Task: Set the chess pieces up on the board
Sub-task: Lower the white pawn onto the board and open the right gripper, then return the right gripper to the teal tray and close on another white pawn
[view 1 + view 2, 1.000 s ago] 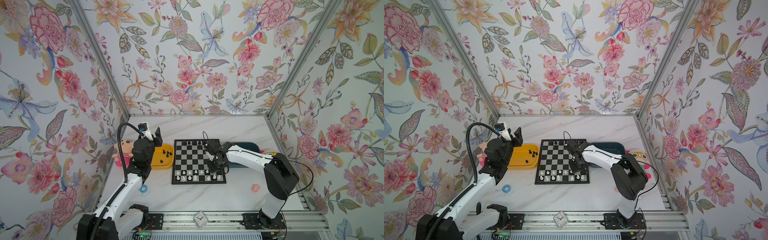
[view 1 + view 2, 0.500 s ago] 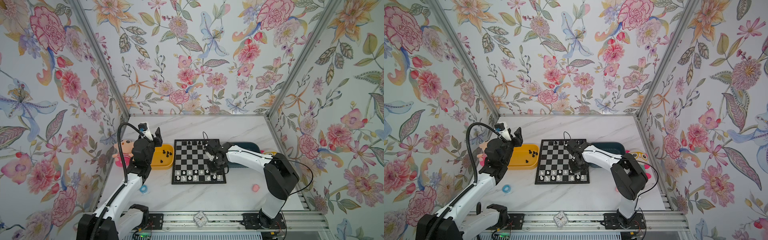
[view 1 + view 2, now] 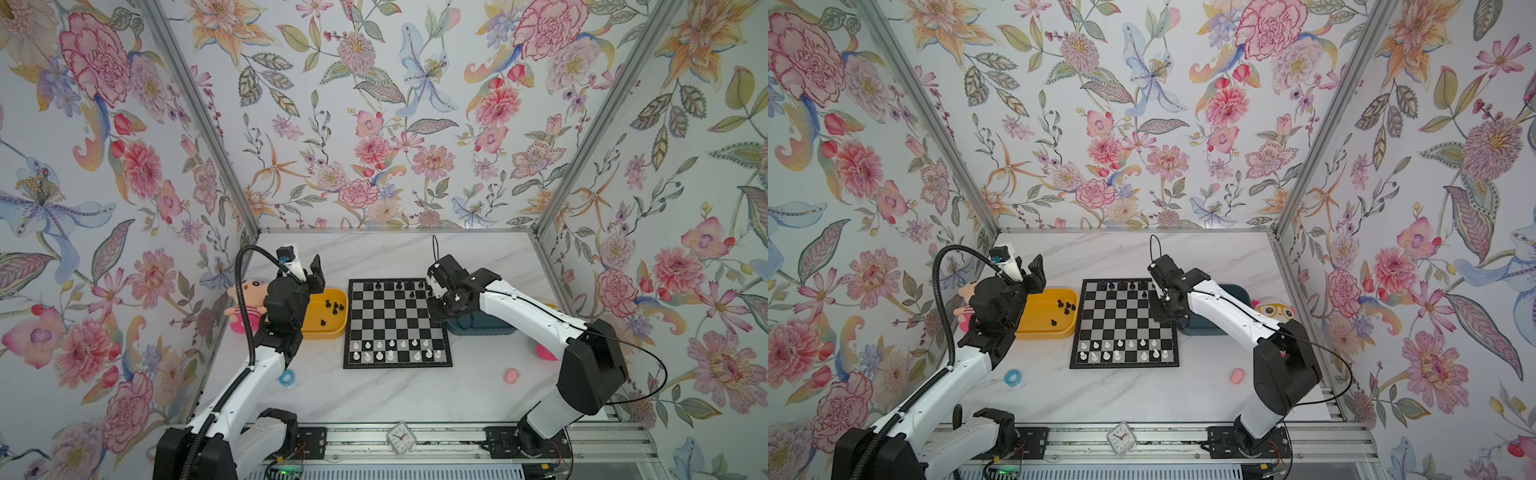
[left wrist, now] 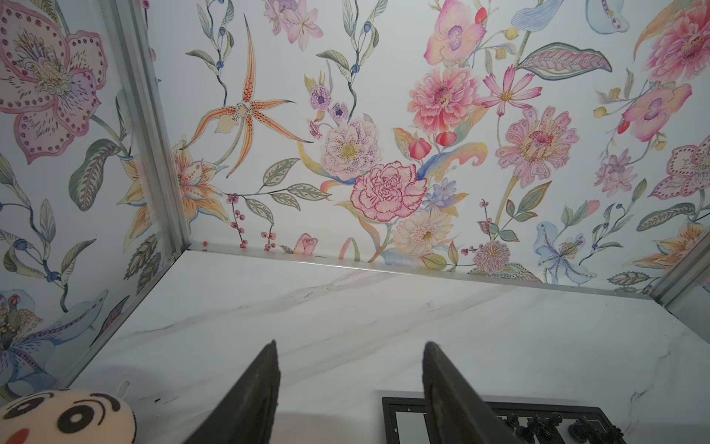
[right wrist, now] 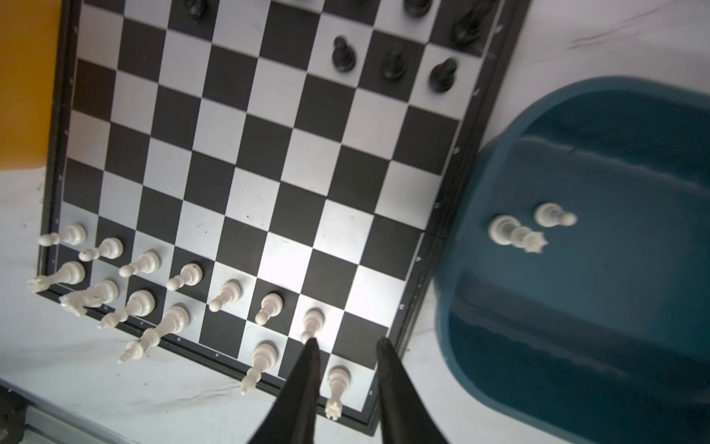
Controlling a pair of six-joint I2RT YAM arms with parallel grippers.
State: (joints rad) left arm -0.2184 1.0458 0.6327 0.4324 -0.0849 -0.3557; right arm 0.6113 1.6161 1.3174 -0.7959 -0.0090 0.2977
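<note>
Right gripper (image 5: 346, 341) over the board (image 5: 265, 161)'s right edge, jaws slightly parted, holding nothing. Left gripper (image 4: 350, 343) aloft, jaws parted, empty. Two white pieces (image 5: 515, 232) lie in the blue tray (image 5: 653, 115).

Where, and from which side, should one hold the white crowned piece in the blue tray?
Grip the white crowned piece at its slim neck under the crown, coming down from above: it seems to stand upright in the blue tray, and a white pawn close beside it leaves little room sideways.
</note>
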